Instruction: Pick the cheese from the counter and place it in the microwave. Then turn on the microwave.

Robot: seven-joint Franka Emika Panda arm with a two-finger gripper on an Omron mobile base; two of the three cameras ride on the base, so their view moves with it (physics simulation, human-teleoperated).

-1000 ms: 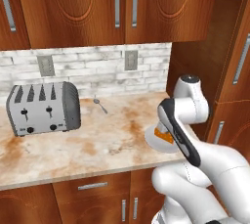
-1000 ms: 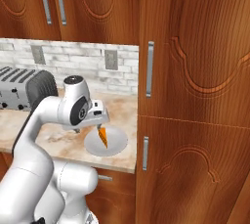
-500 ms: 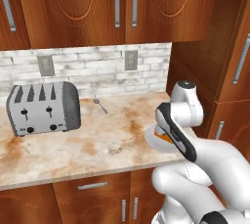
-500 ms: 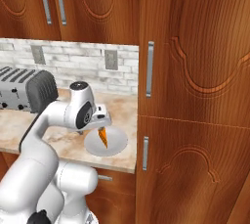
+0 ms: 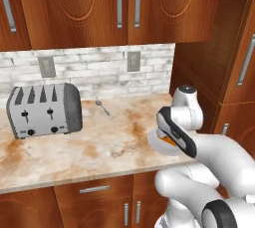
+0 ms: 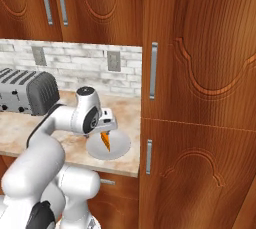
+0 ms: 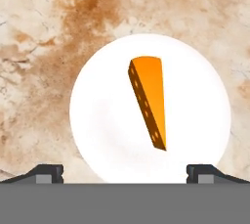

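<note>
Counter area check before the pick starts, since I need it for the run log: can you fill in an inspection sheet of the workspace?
Surface: beige mottled stone counter, over brown cabinets with silver handles.
Job's things: orange cheese wedge lies on a white plate near the counter's right end; no microwave seen.
Clutter: silver toaster at left; spoon near the backsplash.
Grippers: gripper open, above the plate, fingertips wide on both sides of the cheese, not touching it.
Cables: nothing seen.
Surroundings: white brick backsplash with two outlets; wooden wall cabinets above; tall cabinet right of the counter.
</note>
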